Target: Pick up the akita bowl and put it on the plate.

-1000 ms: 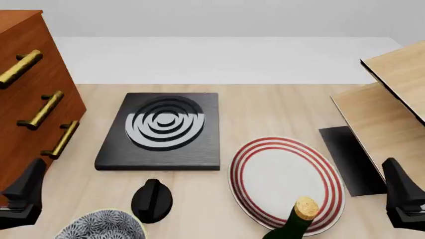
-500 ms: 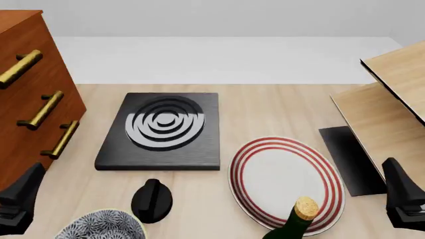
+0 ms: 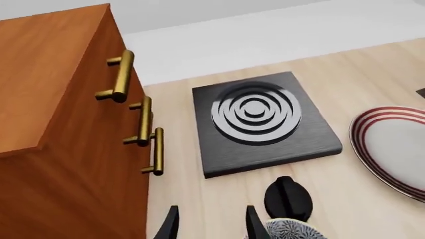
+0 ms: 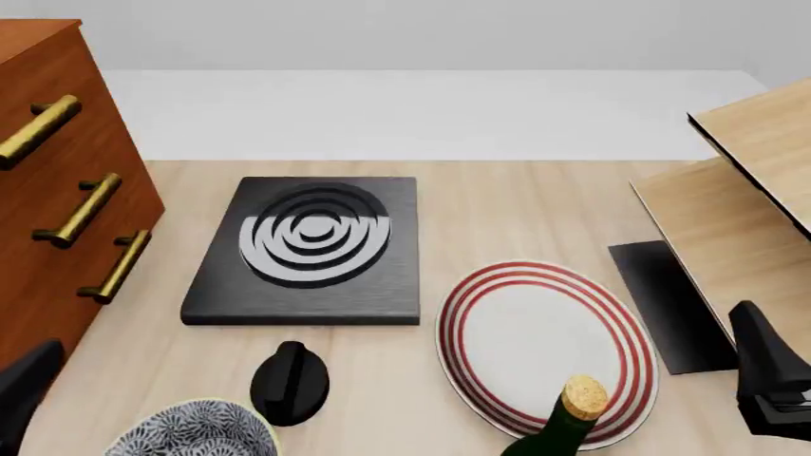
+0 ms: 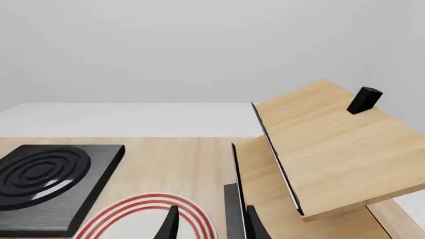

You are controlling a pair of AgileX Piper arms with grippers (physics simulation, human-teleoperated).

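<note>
The akita bowl (image 4: pixel 190 433) with its black-and-white floral pattern sits at the near left edge of the table, cut off by the frame; a sliver of the bowl (image 3: pixel 292 230) also shows in the left wrist view. The plate (image 4: pixel 545 347), white with red rings, lies right of centre, and part of the plate (image 5: pixel 143 219) shows below the right fingers. My left gripper (image 3: pixel 211 221) is open and empty, left of the bowl near the cabinet; in the front view only a dark corner of the left gripper (image 4: pixel 19 399) shows. My right gripper (image 5: pixel 211 221) is open, and in the front view the right gripper (image 4: pixel 769 375) is to the right of the plate.
A wooden drawer cabinet (image 4: pixel 57 190) with brass handles stands at the left. A black slab (image 4: pixel 311 249) with grey rings lies mid-table, with a black knob (image 4: pixel 289 380) in front of it. A corked green bottle (image 4: pixel 564 423) stands before the plate. A slanted wooden shelf (image 4: pixel 747 190) is at the right.
My left gripper has drawn back toward the near edge and has mostly left the front view. The right gripper, bowl and plate have not moved.
</note>
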